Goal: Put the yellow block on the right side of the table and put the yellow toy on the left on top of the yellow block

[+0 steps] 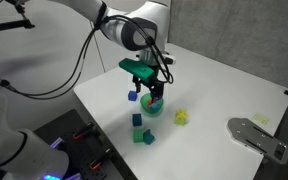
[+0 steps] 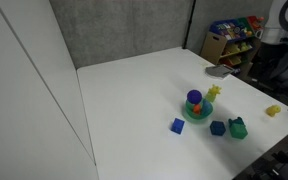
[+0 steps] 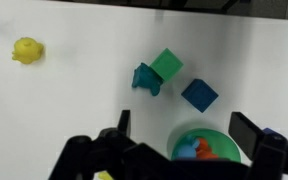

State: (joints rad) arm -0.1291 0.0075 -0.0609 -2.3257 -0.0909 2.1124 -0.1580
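The yellow block (image 2: 274, 110) is a small rounded figure near the table's (image 2: 134, 90) edge, beyond the green block. It shows in the wrist view. The yellow toy (image 2: 214, 92) is a spiky piece lying close to the green bowl (image 2: 195, 112). It also shows in an exterior view (image 1: 181, 117) and at the bottom edge of the wrist view (image 3: 27, 50). My gripper (image 3: 184, 125) is open and empty. It hangs above the table over the bowl (image 3: 209, 140), also seen in an exterior view (image 1: 151, 88). It is apart from both yellow pieces.
The bowl holds blue and orange pieces. A blue cube (image 3: 199, 95), a green cube (image 3: 167, 64) and a teal piece (image 3: 146, 78) lie beside it. Another blue cube (image 2: 177, 125) lies on the bowl's other side. A flat grey object (image 1: 256, 135) lies near a table edge.
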